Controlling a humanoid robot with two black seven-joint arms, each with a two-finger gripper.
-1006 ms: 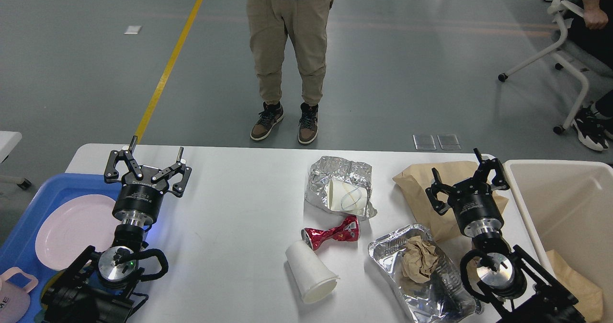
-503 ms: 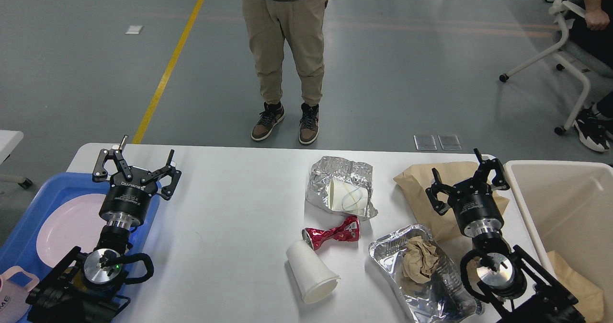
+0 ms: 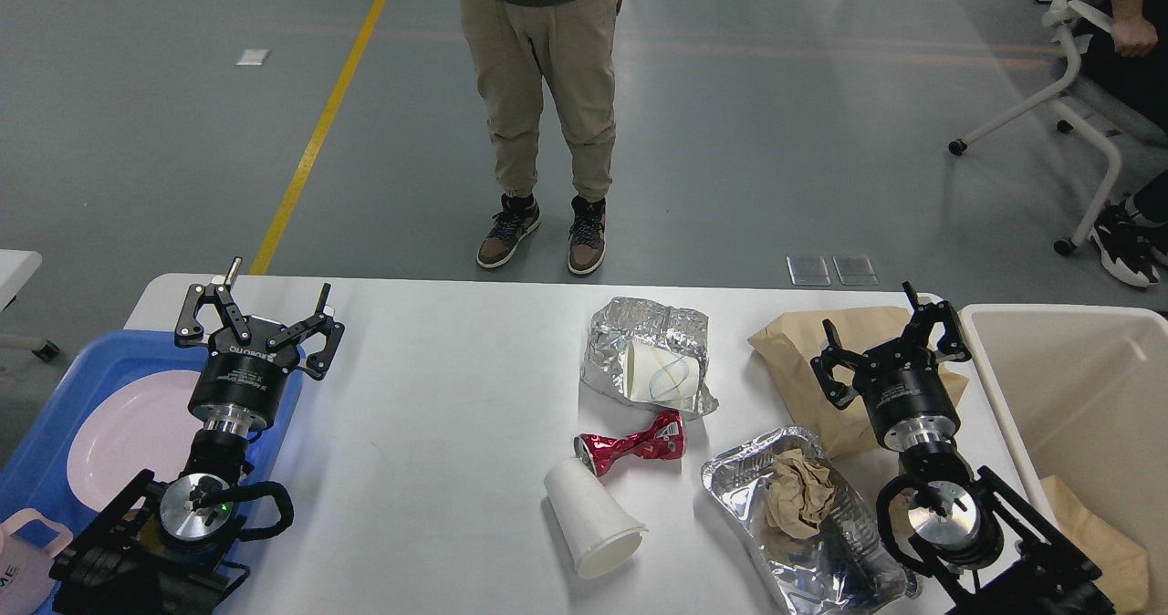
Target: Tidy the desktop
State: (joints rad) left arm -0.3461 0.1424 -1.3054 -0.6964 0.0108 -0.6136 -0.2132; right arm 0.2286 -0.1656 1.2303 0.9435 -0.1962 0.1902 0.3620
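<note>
The white desktop [image 3: 438, 396] holds litter: a white paper cup [image 3: 593, 519] on its side, a crushed red can [image 3: 631, 444], crumpled foil [image 3: 650, 341] wrapped round another paper cup [image 3: 662, 373], a foil tray [image 3: 803, 524] with crumpled brown paper [image 3: 798, 496] in it, and a brown paper bag [image 3: 803, 359]. My left gripper [image 3: 265, 291] is open and empty at the desktop's left edge, by the blue tray. My right gripper [image 3: 890, 323] is open and empty above the brown bag.
A blue tray [image 3: 64, 387] at the left holds a pink plate [image 3: 137, 437] and a pink mug [image 3: 27, 569]. A beige bin [image 3: 1086, 396] stands at the right with brown paper inside. A person [image 3: 543, 113] stands beyond the far edge. A chair [image 3: 1077, 104] is at the far right.
My left arm has moved left, from over the desktop toward the blue tray, and has been still for the last half second. The right arm has not moved.
</note>
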